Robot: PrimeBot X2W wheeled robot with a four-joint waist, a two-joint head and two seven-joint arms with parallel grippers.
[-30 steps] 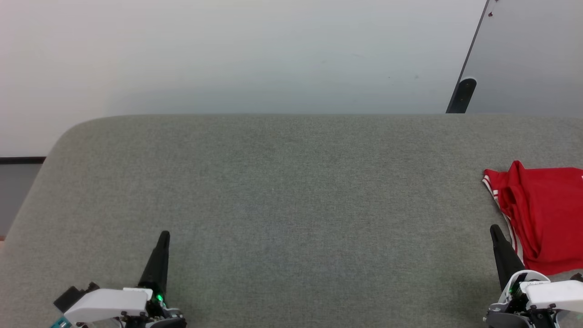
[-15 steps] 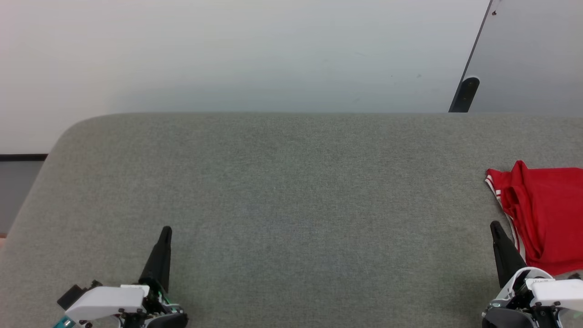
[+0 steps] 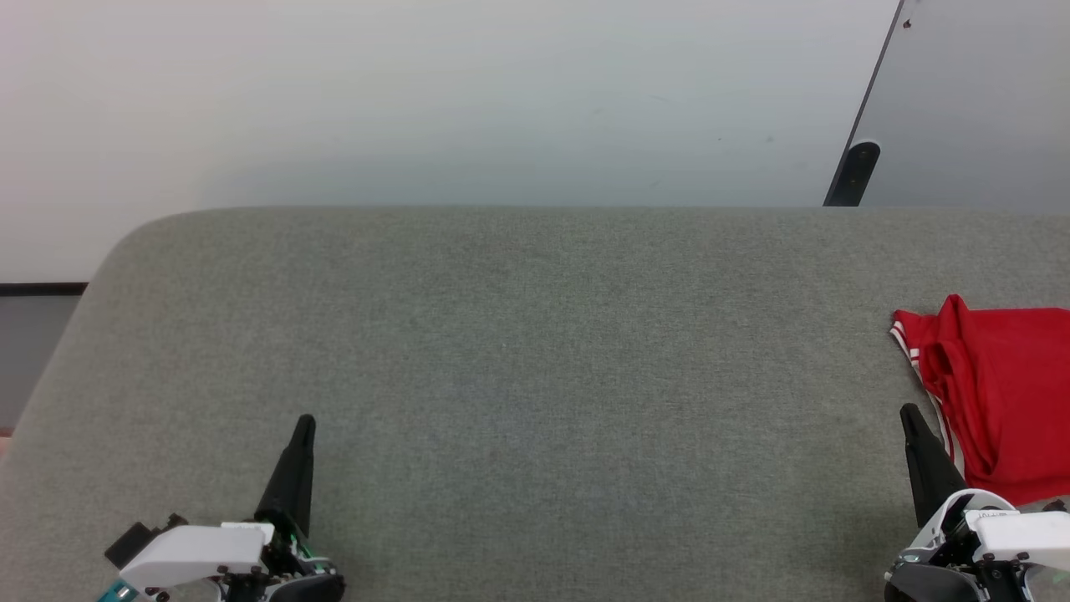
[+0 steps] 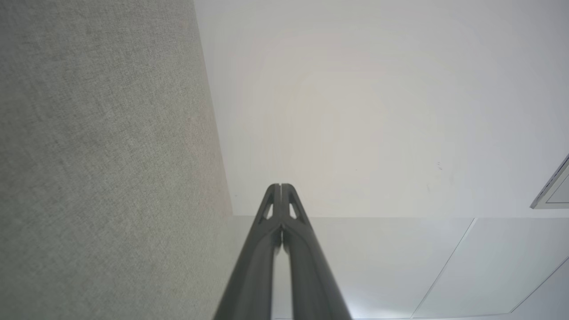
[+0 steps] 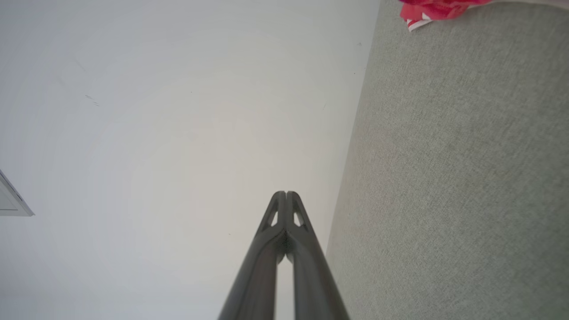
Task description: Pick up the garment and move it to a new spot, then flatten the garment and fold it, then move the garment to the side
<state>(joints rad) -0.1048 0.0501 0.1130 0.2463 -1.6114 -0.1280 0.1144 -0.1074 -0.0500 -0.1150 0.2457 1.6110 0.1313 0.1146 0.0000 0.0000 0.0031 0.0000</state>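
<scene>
Left gripper (image 3: 305, 422) and right gripper (image 3: 907, 411) are both closed tight with nothing held, parked over the grey fabric surface (image 3: 535, 334). The red garment (image 3: 1007, 393) lies bunched at its right edge, just beside the right gripper; contact unclear.

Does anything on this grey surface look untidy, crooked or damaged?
Only the red shirt: it lies at the far right of the grey surface, bunched into folds with one corner peaked up, not spread flat. I see no tear or spill.
</scene>
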